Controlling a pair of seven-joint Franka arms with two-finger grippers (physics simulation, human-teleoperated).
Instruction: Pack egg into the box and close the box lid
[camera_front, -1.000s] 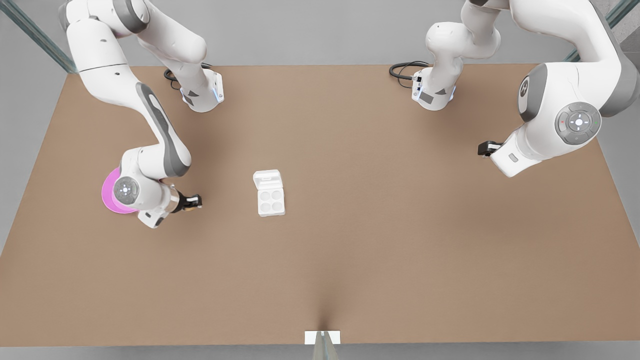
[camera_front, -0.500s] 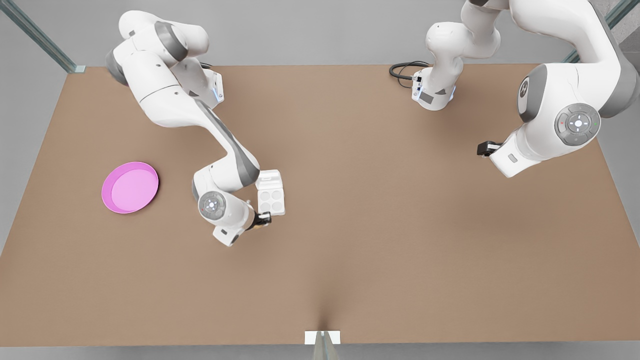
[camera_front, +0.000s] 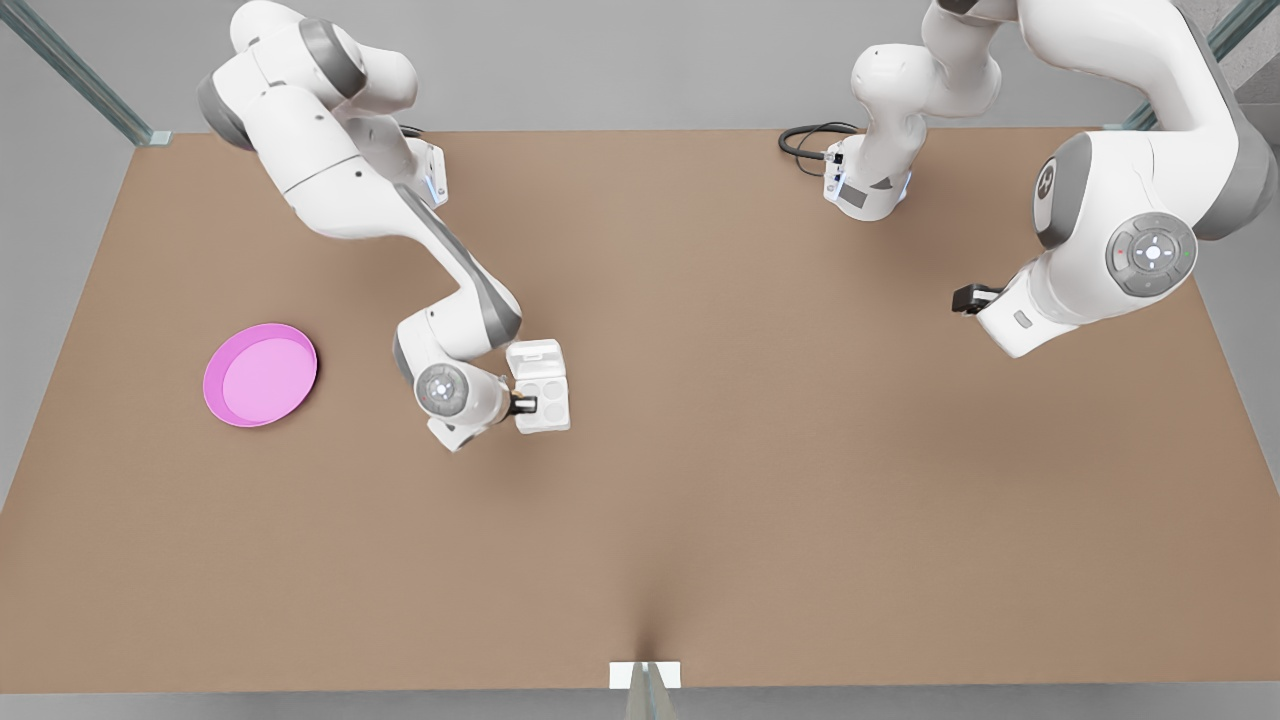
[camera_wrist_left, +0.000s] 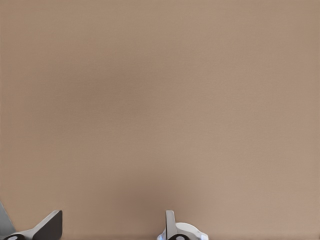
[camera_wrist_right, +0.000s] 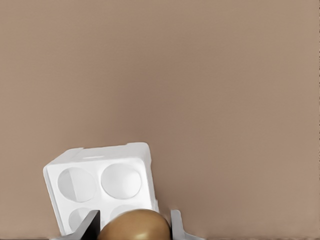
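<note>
The white box (camera_front: 548, 398) lies open near the table's middle, its lid (camera_front: 535, 357) tilted up behind the four cups. My right gripper (camera_front: 523, 404) hovers at the box's edge on the front view's left, over a front cup. In the right wrist view its fingers (camera_wrist_right: 91, 224) are shut on the tan-brown egg (camera_wrist_right: 134, 226), just above the box (camera_wrist_right: 100, 182). My left gripper (camera_front: 965, 298) waits far off at the front view's right, above bare table. Its fingers (camera_wrist_left: 50, 227) stand apart with nothing between them.
A round pink plate (camera_front: 260, 375) lies on the table at the front view's left, apart from the arm. Both arm bases and a black cable (camera_front: 805, 140) sit at the far edge. A small white tab (camera_front: 645, 675) marks the near edge.
The right gripper carried the egg from beside the pink plate across to the box, uncovering the plate, then shifted up onto the box's edge. The left arm barely moved.
</note>
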